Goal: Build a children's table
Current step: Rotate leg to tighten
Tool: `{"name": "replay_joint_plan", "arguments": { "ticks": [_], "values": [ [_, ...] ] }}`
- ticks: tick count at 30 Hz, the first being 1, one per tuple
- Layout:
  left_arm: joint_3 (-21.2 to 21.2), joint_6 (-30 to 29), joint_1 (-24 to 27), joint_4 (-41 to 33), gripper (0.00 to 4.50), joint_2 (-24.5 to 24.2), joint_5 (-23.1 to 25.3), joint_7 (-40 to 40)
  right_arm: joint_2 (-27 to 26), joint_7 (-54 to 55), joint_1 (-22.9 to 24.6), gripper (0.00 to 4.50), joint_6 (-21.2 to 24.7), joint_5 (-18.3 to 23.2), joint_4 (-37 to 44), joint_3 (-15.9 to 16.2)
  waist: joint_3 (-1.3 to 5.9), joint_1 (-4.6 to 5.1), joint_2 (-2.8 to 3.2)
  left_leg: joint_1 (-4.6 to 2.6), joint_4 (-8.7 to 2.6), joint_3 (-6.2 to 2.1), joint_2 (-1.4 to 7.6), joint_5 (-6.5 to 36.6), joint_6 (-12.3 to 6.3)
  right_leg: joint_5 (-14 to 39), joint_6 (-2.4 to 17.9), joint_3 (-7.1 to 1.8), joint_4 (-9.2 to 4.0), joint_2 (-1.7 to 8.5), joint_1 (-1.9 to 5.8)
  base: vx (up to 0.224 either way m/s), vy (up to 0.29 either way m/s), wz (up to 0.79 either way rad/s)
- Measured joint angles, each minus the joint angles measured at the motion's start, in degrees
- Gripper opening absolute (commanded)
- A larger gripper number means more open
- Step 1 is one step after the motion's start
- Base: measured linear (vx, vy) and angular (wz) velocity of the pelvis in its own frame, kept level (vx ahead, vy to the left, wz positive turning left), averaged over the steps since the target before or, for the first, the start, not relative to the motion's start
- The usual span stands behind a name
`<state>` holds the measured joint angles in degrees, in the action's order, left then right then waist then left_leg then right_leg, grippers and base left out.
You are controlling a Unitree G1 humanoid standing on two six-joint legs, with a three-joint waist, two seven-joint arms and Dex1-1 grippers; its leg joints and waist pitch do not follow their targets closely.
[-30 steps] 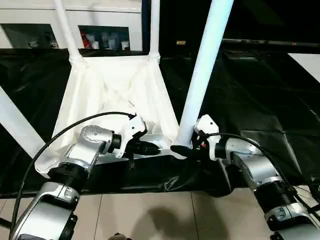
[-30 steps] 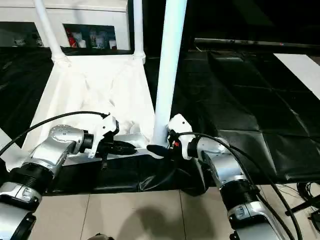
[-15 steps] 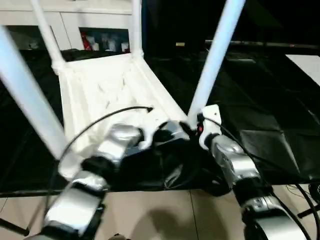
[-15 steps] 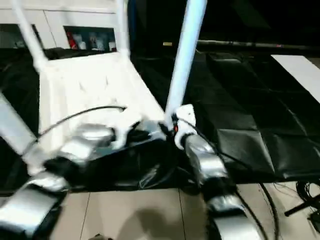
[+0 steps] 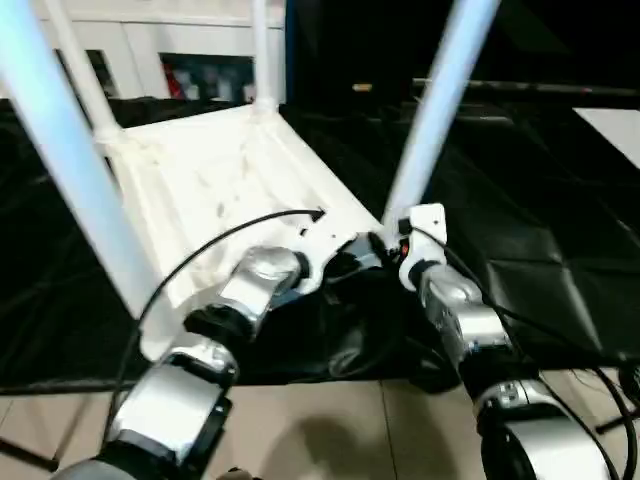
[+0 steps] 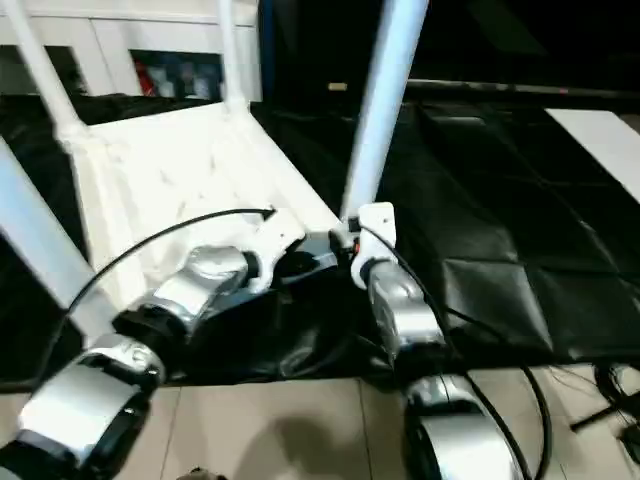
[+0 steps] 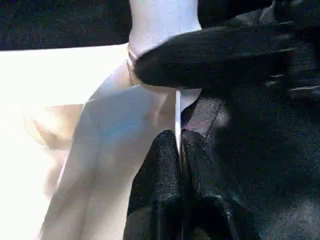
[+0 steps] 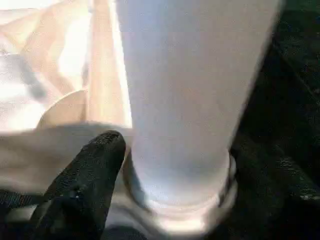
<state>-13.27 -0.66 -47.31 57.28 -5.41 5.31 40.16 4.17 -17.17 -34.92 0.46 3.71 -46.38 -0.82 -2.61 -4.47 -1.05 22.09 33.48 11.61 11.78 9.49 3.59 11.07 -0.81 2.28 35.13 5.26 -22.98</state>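
Table: white plastic rectangular table top (image 5: 215, 175) lies ribbed side up on the black sheet, four long white tube legs sticking up.
Landmark: I use the near right white tube leg (image 5: 440, 95); its foot sits in the round corner socket (image 8: 180, 200).
Left gripper (image 7: 177, 150): its two black fingers are pinched together on the thin top edge beside that socket.
Right gripper (image 8: 170, 165): one black finger (image 8: 87, 170) touches the leg's foot; I cannot tell how wide it stands.
Risk: I think a hard push could tip that leg out or slide the top.
Floor: crinkly black plastic sheet (image 5: 520, 230), pale floor tiles (image 5: 330, 420) nearer me.
Room: white cabinet with shelves (image 5: 200, 60) far behind the leg.
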Motion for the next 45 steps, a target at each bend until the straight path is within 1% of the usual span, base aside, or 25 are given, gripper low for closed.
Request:
{"name": "replay_joint_plan", "arguments": {
  "ticks": [4, 5, 6, 7, 9, 11, 13, 14, 17, 23, 24, 25, 26, 28, 30, 31, 33, 35, 36, 38, 40, 41, 42, 44, 45],
  "values": [
    [-0.4, 3.6, 0.5, 0.3, 0.0, -2.2, 0.2, 3.8, 3.4, -7.6, 3.2, 3.92, 0.0, 0.6, 7.2, 1.6, -0.03, 0.08, 0.05, 0.01, -0.11, -0.04, 0.01, 0.0, 0.0, 0.0, 0.0, 0.04, 0.02, -0.02, -0.06, 0.0, 0.0, 0.0],
    [-0.9, 5.4, 1.1, 0.1, 0.0, -3.1, 0.2, 7.0, 5.6, -10.5, 5.4, 3.92, 0.2, 1.4, 10.8, 1.8, -0.01, -0.55, 0.12, -0.01, -0.16, -0.04, 0.0, 0.0, 0.0, 0.0, 0.0, 0.05, -0.05, -0.02, -0.01, 0.0, 0.0, 0.0],
    [-1.2, 6.7, 1.8, -0.5, 0.0, -3.8, 0.1, 9.4, 7.4, -12.3, 6.6, 3.92, 0.5, 1.9, 12.8, 1.7, 0.0, -0.9, 0.2, -0.02, -0.16, -0.03, 0.0, 0.0, 0.0, 0.0, 0.0, 0.06, -0.09, 0.0, 0.04, 0.0, 0.0, 0.0],
    [-1.3, 7.7, 2.1, -0.8, 0.0, -4.6, 0.0, 11.5, 8.8, -14.3, 7.5, 3.92, 1.0, 2.7, 14.4, 1.7, 0.0, -1.03, 0.21, -0.02, -0.16, 0.0, 0.0, 0.0, 0.0, 0.0, 0.0, 0.05, -0.1, 0.01, 0.06, 0.0, 0.0, 0.0],
    [-1.7, 9.3, 2.7, -1.4, 0.0, -5.8, -0.3, 16.2, 11.3, -19.6, 11.5, 3.92, 3.2, 5.1, 20.3, 1.8, -0.03, -1.61, 0.23, 0.03, -0.11, 0.0, 0.0, 0.0, -0.01, 0.0, 0.0, 0.07, -0.18, 0.03, 0.11, 0.0, 0.0, 0.0],
    [-1.9, 10.0, 2.9, -1.7, 0.0, -6.2, -0.5, 18.4, 12.4, -22.2, 12.9, 3.92, 4.1, 6.3, 21.8, 1.9, -0.03, -1.72, 0.23, 0.03, 0.03, 0.03, 0.0, 0.0, -0.03, 0.0, 0.0, 0.01, -0.19, 0.04, 0.13, 0.0, 0.0, 0.0],
    [-2.4, 10.7, 2.9, -1.7, 0.0, -6.9, -0.8, 21.5, 15.1, -25.8, 16.1, 3.92, 6.2, 8.0, 26.1, 1.9, -0.05, -1.91, 0.29, 0.11, 0.11, 0.05, -0.01, 0.0, -0.06, 0.0, 0.0, 0.0, -0.21, 0.08, 0.14, 0.0, 0.0, 0.0],
    [-2.5, 11.1, 2.9, -1.7, 0.0, -7.5, -1.2, 23.5, 16.6, -28.0, 17.9, 3.92, 7.3, 9.0, 28.1, 1.9, -0.05, -1.95, 0.3, 0.1, 0.1, 0.05, -0.01, 0.0, -0.08, 0.0, 0.0, 0.0, -0.22, 0.07, 0.16, 0.0, 0.0, 0.0],
    [-2.5, 13.0, 2.8, -1.2, 0.0, -8.8, -1.2, 26.8, 18.8, -30.5, 20.5, 3.92, 9.0, 9.9, 30.0, 1.9, -0.12, -1.69, 0.43, 0.08, 0.08, 0.04, 0.01, 0.0, -0.08, 0.0, 0.0, 0.01, -0.17, 0.04, 0.1, 0.0, 0.0, 0.0],
    [-2.4, 14.8, 2.4, 0.0, 0.0, -9.1, -1.1, 27.1, 21.2, -32.9, 23.5, 3.92, 12.2, 11.7, 35.2, 1.3, -0.14, -1.29, 0.47, 0.06, 0.03, 0.03, 0.02, 0.0, -0.07, 0.0, 0.0, 0.02, -0.17, 0.04, 0.1, 0.0, 0.0, 0.0],
    [-2.4, 14.6, 2.4, 0.0, 0.28, -8.9, -1.1, 27.1, 21.3, -32.9, 23.9, 3.94, 12.8, 11.8, 36.0, 1.3, -0.14, -1.27, 0.48, 0.06, 0.04, 0.03, 0.02, 0.0, -0.07, 0.0, 0.0, 0.02, -0.17, 0.04, 0.09, 0.0, 0.0, 0.0],
    [-2.3, 14.3, 2.4, -0.1, 0.28, -8.8, -1.2, 27.2, 21.3, -32.9, 24.4, 3.94, 13.1, 11.9, 37.0, 1.4, -0.14, -1.26, 0.48, 0.06, 0.04, 0.03, 0.02, 0.0, -0.07, 0.0, 0.0, 0.02, -0.17, 0.04, 0.09, 0.0, 0.0, 0.0],
    [-2.0, 13.2, 2.7, -0.9, 0.45, -8.7, -1.7, 27.8, 21.3, -32.8, 24.8, 3.96, 13.3, 12.1, 37.8, 1.4, -0.14, -1.19, 0.47, 0.07, 0.03, 0.03, 0.02, 0.0, -0.07, 0.0, 0.0, 0.02, -0.16, 0.04, 0.08, 0.0, 0.0, 0.0],
    [-0.7, 11.2, 4.2, -3.9, 0.63, -8.7, -4.1, 29.3, 21.3, -32.0, 25.7, 3.96, 13.3, 12.4, 39.2, 1.2, -0.15, -1.12, 0.45, 0.1, 0.02, 0.03, 0.03, 0.0, -0.07, 0.0, 0.0, 0.03, -0.18, 0.04, 0.05, 0.0, 0.0, 0.0],
    [0.1, 8.2, 6.2, -10.0, 0.68, -8.5, -7.2, 31.5, 20.8, -30.8, 26.3, 3.96, 14.3, 12.7, 40.2, 0.8, -0.16, -1.07, 0.44, 0.13, 0.05, 0.04, 0.03, 0.0, -0.07, 0.0, 0.0, 0.01, -0.2, 0.04, 0.04, 0.0, 0.0, 0.0],
    [0.1, 7.5, 6.6, -11.7, 0.91, -8.3, -8.1, 32.2, 20.6, -30.5, 26.4, 3.96, 14.6, 12.8, 40.9, 0.7, -0.16, -0.99, 0.44, 0.13, 0.05, 0.05, 0.03, 0.0, -0.07, 0.0, 0.0, 0.0, -0.21, 0.04, 0.03, 0.0, 0.0, 0.0],
    [0.6, 3.7, 9.6, -19.0, 1.07, -8.5, -10.5, 32.2, 20.1, -29.3, 26.8, 3.96, 15.3, 13.3, 43.2, 0.4, -0.16, -0.66, 0.43, 0.11, 0.01, 0.05, 0.04, 0.0, -0.07, 0.0, 0.0, 0.0, -0.21, 0.03, 0.02, 0.0, 0.0, 0.0],
    [1.2, -0.7, 13.4, -27.3, 1.1, -9.0, -12.7, 31.3, 19.8, -27.8, 28.2, 3.96, 15.9, 13.7, 45.2, -0.3, -0.16, -0.41, 0.42, 0.07, -0.05, 0.05, 0.06, 0.0, -0.07, 0.0, 0.0, -0.02, -0.21, -0.02, 0.0, 0.0, 0.0, 0.0],
    [1.5, -2.1, 15.3, -30.8, 1.18, -9.5, -13.1, 30.2, 19.2, -27.0, 28.7, 3.96, 16.3, 13.7, 45.9, -0.6, -0.17, -0.27, 0.41, 0.06, -0.1, 0.04, 0.06, 0.0, -0.06, 0.0, 0.0, -0.02, -0.2, -0.03, -0.03, 0.0, 0.0, 0.0],
    [2.1, -4.4, 17.7, -35.3, 1.48, -10.1, -13.0, 27.6, 18.4, -25.7, 29.1, 3.96, 17.1, 13.8, 46.5, -0.6, -0.18, -0.17, 0.42, 0.05, -0.19, 0.03, 0.06, 0.0, -0.04, 0.0, 0.0, -0.01, -0.18, -0.05, -0.09, 0.0, 0.0, 0.0],
    [3.5, -6.3, 20.0, -39.6, 1.48, -10.3, -12.2, 24.0, 17.6, -24.5, 29.8, 3.96, 17.5, 13.9, 48.1, -0.7, -0.18, -0.21, 0.42, 0.03, -0.26, 0.02, 0.06, 0.0, -0.03, 0.1, -0.1, 0.0, -0.16, -0.05, -0.09, 0.0, 0.0, 0.0],
    [5.7, -7.6, 23.3, -44.4, 1.53, -10.1, -11.1, 19.5, 16.6, -23.2, 30.7, 3.96, 17.7, 14.0, 50.1, -0.8, -0.17, 0.03, 0.44, -0.04, -0.31, 0.01, 0.06, 0.0, -0.02, 0.1, -0.1, 0.0, -0.17, -0.05, -0.06, 0.0, 0.0, 0.0],
    [6.7, -8.3, 24.7, -46.1, 1.65, -10.1, -10.5, 17.4, 16.2, -22.7, 31.1, 3.96, 18.0, 14.1, 50.9, -0.6, -0.17, 0.08, 0.43, -0.04, -0.32, 0.0, 0.06, 0.0, -0.01, 0.1, -0.2, 0.02, -0.16, -0.06, -0.05, 0.0, 0.0, 0.0],
    [10.2, -9.3, 30.7, -52.6, 1.9, -8.9, -9.3, 11.3, 15.4, -20.9, 33.2, 3.96, 18.3, 14.1, 54.2, -0.6, -0.16, 0.26, 0.45, -0.02, -0.34, 0.0, 0.06, 0.0, -0.01, 0.2, -0.3, 0.0, -0.19, -0.06, -0.04, 0.0, 0.0, 0.0],
    [11.1, -9.4, 32.5, -54.0, 1.93, -8.5, -8.9, 9.6, 15.1, -20.4, 34.1, 3.96, 18.4, 14.1, 55.0, -0.6, -0.19, 0.29, 0.41, -0.02, -0.34, -0.01, 0.05, 0.0, -0.01, 0.3, -0.5, 0.0, -0.19, -0.07, -0.05, 0.0, 0.0, 0.0]
  ]
}}
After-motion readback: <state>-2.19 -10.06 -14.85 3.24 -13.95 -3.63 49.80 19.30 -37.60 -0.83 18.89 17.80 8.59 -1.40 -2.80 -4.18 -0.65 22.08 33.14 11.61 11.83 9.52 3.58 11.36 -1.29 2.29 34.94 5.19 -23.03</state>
